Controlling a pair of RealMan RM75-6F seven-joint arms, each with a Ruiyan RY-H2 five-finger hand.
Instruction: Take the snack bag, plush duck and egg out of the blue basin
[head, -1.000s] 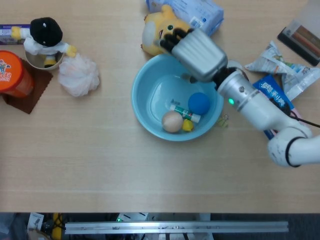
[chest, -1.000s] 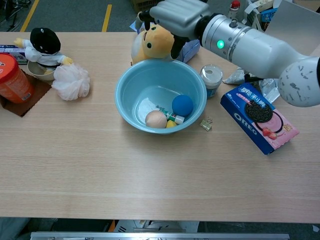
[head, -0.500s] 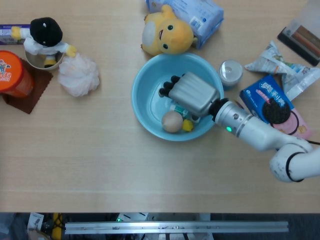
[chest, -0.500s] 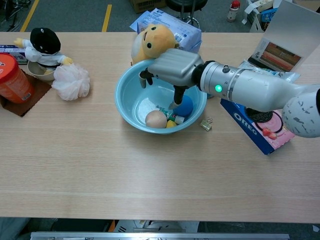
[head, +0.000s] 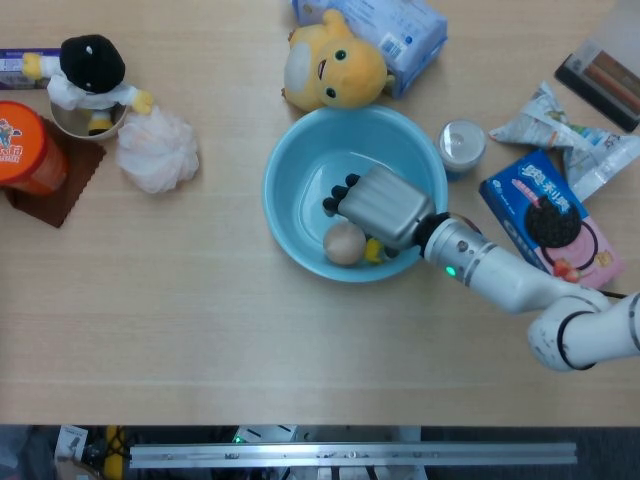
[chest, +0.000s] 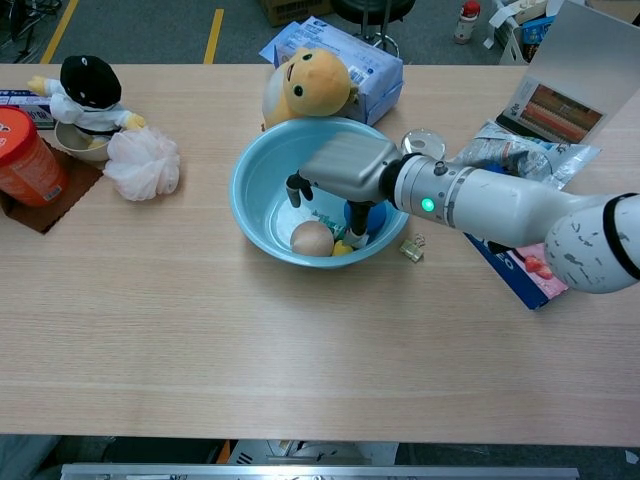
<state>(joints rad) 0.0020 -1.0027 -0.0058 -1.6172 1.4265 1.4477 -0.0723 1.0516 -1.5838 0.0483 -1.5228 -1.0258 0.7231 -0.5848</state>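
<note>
- Right hand (head: 382, 205) low inside the round light-blue plastic basin (head: 292, 170), palm down, dark fingertips (chest: 295, 187) pointing toward the basin's far-left wall; fingers apart, nothing seen held between them.
- Beige egg (head: 344, 243) on the basin floor, just beside and below the hand on the side nearer the robot; in the chest view (chest: 312, 238) between the fingers and the thumb (chest: 357, 231), touching or not cannot be told.
- Egg roughly round here, no clear long axis to line up with.
- Left hand in neither view, so the right hand plainly the nearer one.
- Crowding the egg: a small yellow piece (head: 374, 251) touching its right side, a blue ball (chest: 364, 213) mostly hidden behind the hand, and a green-and-white tube (chest: 326, 220) under the palm.
- Yellow plush duck (head: 331, 68) already out, lying on the table against the basin's far rim.
- Crinkled silver snack bag (head: 556, 128) also outside, well to the right.
- Likely next: closing down around the egg without sweeping up its neighbours.
</note>
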